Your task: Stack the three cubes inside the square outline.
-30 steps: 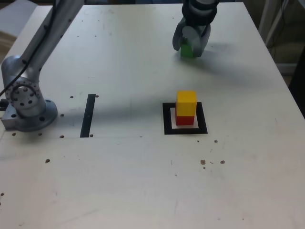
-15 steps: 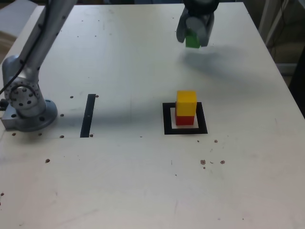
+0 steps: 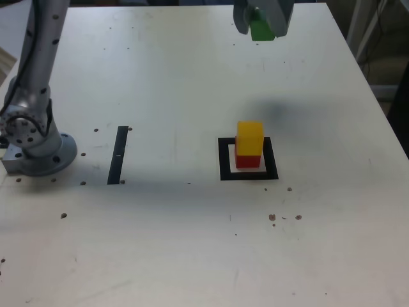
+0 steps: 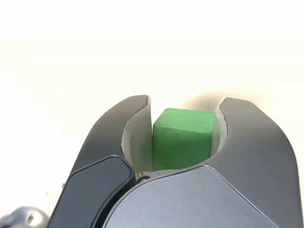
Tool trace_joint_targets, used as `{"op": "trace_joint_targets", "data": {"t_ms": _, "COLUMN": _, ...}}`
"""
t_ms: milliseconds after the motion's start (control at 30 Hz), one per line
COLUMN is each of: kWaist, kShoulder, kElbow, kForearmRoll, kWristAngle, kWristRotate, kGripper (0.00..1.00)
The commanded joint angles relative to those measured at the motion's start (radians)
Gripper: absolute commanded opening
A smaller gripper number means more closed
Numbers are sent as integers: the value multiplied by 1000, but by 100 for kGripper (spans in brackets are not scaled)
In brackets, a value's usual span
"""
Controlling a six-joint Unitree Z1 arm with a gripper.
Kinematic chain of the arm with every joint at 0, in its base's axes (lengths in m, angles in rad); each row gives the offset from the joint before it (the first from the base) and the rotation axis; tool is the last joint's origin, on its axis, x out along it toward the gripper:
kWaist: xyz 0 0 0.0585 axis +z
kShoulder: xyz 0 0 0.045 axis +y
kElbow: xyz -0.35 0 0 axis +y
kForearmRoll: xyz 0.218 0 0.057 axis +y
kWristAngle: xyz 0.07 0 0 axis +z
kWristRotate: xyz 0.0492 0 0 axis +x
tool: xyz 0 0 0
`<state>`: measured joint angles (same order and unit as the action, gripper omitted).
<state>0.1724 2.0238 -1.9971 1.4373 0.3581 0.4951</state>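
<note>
while the gripper hangs in the air above the far edge of the worktop, it grips the green cube between its two jaws, and the wrist view shows the cube pressed on both sides by the pale inner faces of the jaws, its top face and one side face bare. a blurred shadow lies on the worktop between the gripper and the stack.

the yellow cube sits squarely on the red cube, and the red one rests on the pale centre of the square outline, which lies right of the middle of the worktop in the exterior view. the two-cube stack stands upright, well apart from the held green cube.

a narrow black strip lies flat toward the exterior view's left, near the arm's grey round base, which is mounted at the left edge of the worktop. the arm's link rises from the base toward the far left corner. small dark specks dot the pale surface, several near the outline's near right corner.
</note>
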Motion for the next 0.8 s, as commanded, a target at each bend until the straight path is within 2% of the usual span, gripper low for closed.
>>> {"op": "trace_joint_targets", "data": {"t_ms": 0, "kWaist": -27, "kShoulder": -17, "kElbow": -15, "kForearmRoll": 81, "kWristAngle": -39, "kWristRotate": -63, "kGripper": 0}}
{"op": "trace_joint_targets", "data": {"t_ms": 100, "kWaist": -64, "kShoulder": -37, "kElbow": -8, "kForearmRoll": 143, "kWristAngle": -109, "kWristRotate": -162, "kGripper": 0}}
{"op": "trace_joint_targets", "data": {"t_ms": 233, "kWaist": -121, "kShoulder": -57, "kElbow": 23, "kForearmRoll": 167, "kWristAngle": -191, "kWristRotate": -304, "kGripper": 0}}
{"op": "trace_joint_targets", "data": {"t_ms": 300, "kWaist": -148, "kShoulder": -60, "kElbow": 34, "kForearmRoll": 167, "kWristAngle": -213, "kWristRotate": -359, "kGripper": 0}}
{"op": "trace_joint_targets", "data": {"t_ms": 433, "kWaist": -199, "kShoulder": -57, "kElbow": 51, "kForearmRoll": 164, "kWristAngle": -224, "kWristRotate": -457, "kGripper": 0}}
{"op": "trace_joint_targets", "data": {"t_ms": 767, "kWaist": -311, "kShoulder": -45, "kElbow": 94, "kForearmRoll": 157, "kWristAngle": -188, "kWristRotate": -607, "kGripper": 0}}
